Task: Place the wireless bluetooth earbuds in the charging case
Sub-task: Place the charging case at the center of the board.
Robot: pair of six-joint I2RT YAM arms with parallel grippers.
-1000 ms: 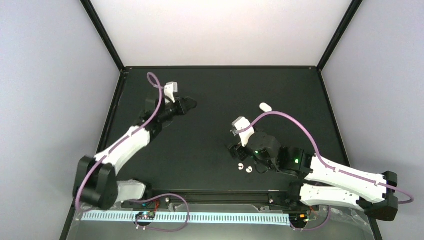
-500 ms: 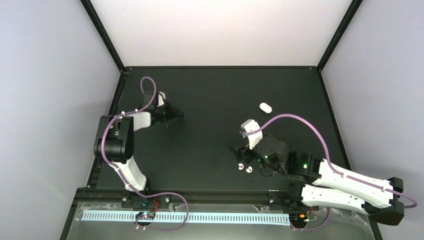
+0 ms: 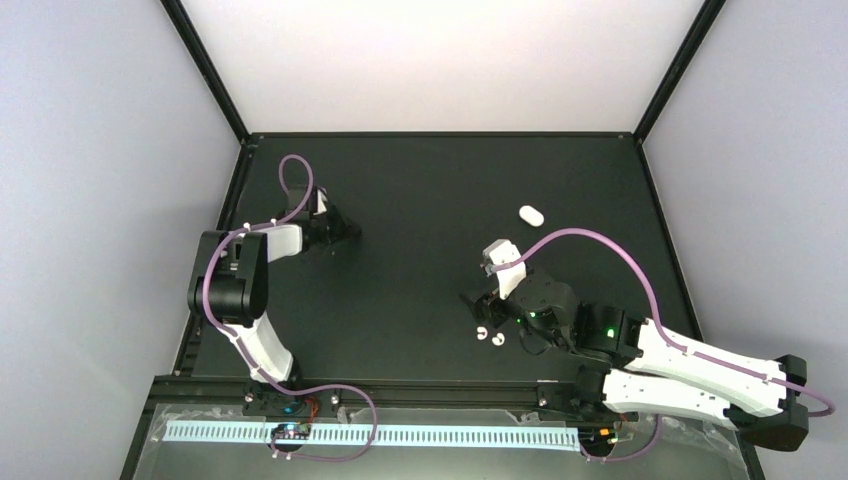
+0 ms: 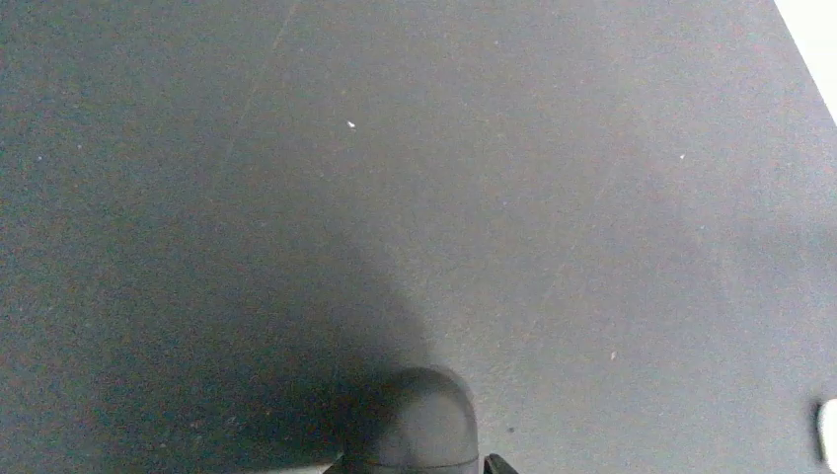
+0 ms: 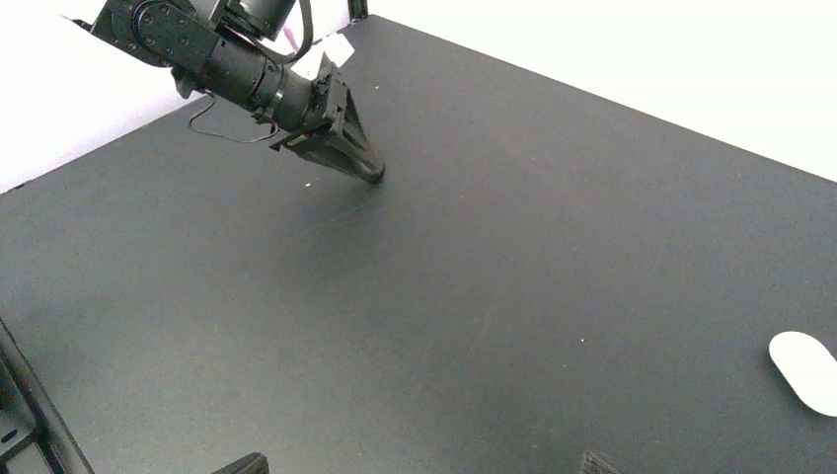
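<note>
Earbuds (image 3: pixel 482 333) pending: my right gripper (image 3: pixel 475 303) is hovering, jaws apart and empty, just beside two white ones lying on the table (image 3: pixel 420 180). White case (image 3: pixel 530 214) is sitting well beyond. Left gripper (image 3: pixel 348 229) is idling far off, fingers together. Nothing inserted; black pair unseen.

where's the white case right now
Top view: the case lies on the right half of the table, beyond the right pincer and clear of it. The right wrist view shows it at its lower right edge.

Earbuds (image 3: pixel 496 340) lie on the table (image 3: pixel 420 290), right of centre; case (image 3: pixel 530 214) behind them.
</note>
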